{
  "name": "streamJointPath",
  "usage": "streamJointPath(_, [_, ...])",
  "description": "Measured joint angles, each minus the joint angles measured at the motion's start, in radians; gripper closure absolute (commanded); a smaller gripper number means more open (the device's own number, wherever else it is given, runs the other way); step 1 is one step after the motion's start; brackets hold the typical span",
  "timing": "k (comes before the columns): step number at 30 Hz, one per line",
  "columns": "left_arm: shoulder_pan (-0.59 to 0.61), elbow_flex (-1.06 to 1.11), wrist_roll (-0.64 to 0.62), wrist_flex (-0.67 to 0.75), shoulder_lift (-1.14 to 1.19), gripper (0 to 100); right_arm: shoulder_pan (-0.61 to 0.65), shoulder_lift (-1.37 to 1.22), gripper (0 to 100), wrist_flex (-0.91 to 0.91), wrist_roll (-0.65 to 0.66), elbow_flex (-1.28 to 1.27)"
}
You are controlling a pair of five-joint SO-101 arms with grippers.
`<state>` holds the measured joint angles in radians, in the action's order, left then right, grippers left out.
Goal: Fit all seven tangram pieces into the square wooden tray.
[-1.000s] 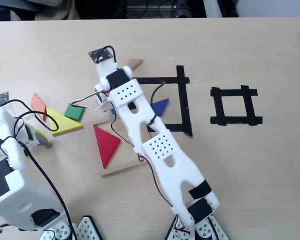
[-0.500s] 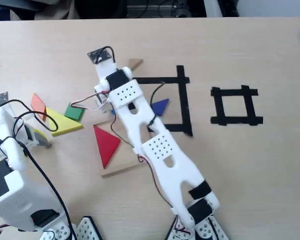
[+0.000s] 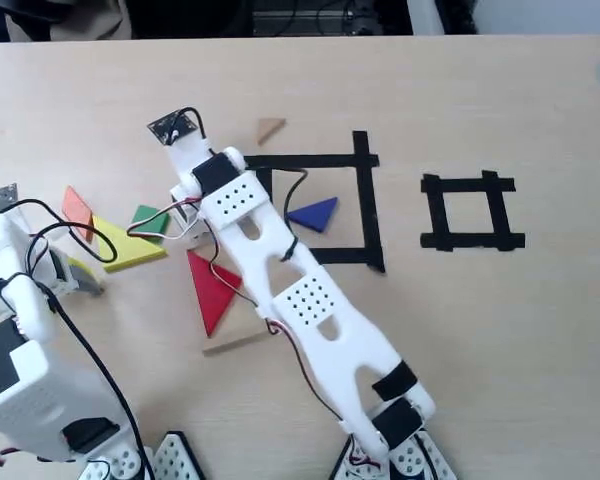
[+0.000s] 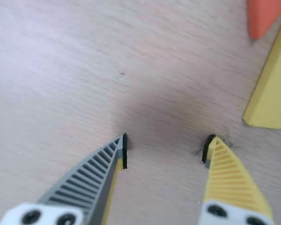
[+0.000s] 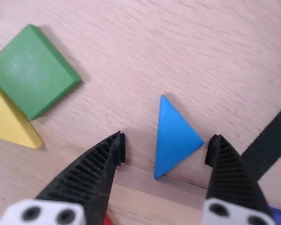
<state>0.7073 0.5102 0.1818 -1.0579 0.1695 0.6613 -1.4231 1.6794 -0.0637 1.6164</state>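
My right gripper (image 5: 166, 146) is open, its black fingers on either side of a light blue triangle (image 5: 176, 136) that lies flat just off the wooden tray's edge (image 5: 145, 187). A green square (image 5: 33, 70) and a yellow triangle (image 5: 9, 124) lie beyond. From above, the right arm reaches over the tray (image 3: 235, 340), which holds a red triangle (image 3: 210, 285). My left gripper (image 4: 167, 150) is open over bare table, beside the yellow triangle (image 4: 271, 93) and an orange piece (image 4: 264, 16). A dark blue triangle (image 3: 315, 213) and a tan triangle (image 3: 270, 128) lie farther right.
Two squares of black tape (image 3: 365, 200) (image 3: 470, 212) mark the table right of the tray. The left arm's body (image 3: 20, 380) fills the near left corner. Cables (image 3: 90, 350) hang from both arms.
The right arm has swung left, carrying its gripper toward the green square. The dark blue triangle now shows fully. The left arm has kept still.
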Motion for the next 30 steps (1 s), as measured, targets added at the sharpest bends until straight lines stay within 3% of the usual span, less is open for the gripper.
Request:
streamJointPath(6, [0.0, 0.0, 0.0, 0.0, 0.0, 72, -0.008, 0.0, 83.3, 0.0, 0.0, 0.0])
streamJointPath(30, [0.0, 0.0, 0.0, 0.0, 0.0, 72, -0.028, 0.002, 86.8, 0.048, 0.0, 0.014])
